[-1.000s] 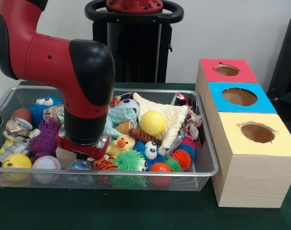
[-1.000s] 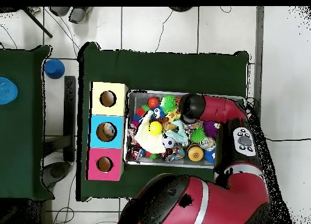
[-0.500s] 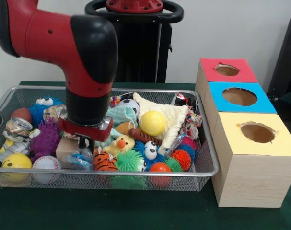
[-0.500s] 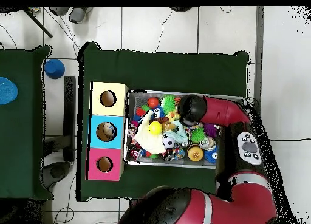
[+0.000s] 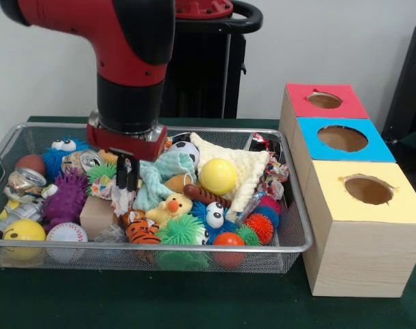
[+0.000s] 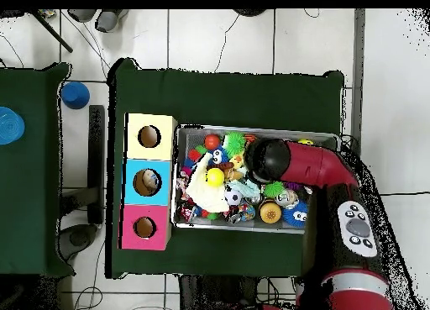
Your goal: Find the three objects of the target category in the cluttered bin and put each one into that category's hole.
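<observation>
Front view: the gripper (image 5: 127,175) hangs over the left half of the bin (image 5: 160,248), its dark fingers (image 5: 133,173) drawn close together and, it seems, pinching the top of a see-through plastic bag (image 5: 120,199) that dangles straight down just above the toys; the blue box's hole (image 5: 343,138) lies well apart, toward the table's right edge, beyond the bin's end wall; overhead view: the arm's black wrist (image 6: 267,158) hides fingers and bag; the hole (image 6: 149,181) sits across the bin toward the left edge, so I judge the carry runs along the bin's long axis.
</observation>
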You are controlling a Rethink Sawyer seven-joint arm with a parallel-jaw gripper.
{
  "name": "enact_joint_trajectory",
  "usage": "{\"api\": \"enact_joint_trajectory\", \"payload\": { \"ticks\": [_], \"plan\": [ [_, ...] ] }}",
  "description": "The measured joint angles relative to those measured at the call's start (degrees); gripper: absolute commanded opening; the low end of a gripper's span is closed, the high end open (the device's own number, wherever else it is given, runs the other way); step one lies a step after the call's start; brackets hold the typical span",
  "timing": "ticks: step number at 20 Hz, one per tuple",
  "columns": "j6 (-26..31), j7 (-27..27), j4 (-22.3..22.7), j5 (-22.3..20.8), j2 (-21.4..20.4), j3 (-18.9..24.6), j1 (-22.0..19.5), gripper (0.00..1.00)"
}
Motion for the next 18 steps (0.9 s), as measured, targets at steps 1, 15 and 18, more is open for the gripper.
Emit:
{"api": "enact_joint_trajectory", "payload": {
  "ticks": [1, 15, 18],
  "plan": [
    [-0.3, 0.0, 1.2, 0.2, -1.3, 0.0, 0.0, 0.00],
    [-3.4, 0.0, 5.4, 3.9, -1.7, 1.8, 0.2, 0.00],
    [-3.5, 0.0, 5.5, 4.1, 0.1, 2.7, 0.5, 0.00]
  ]
}}
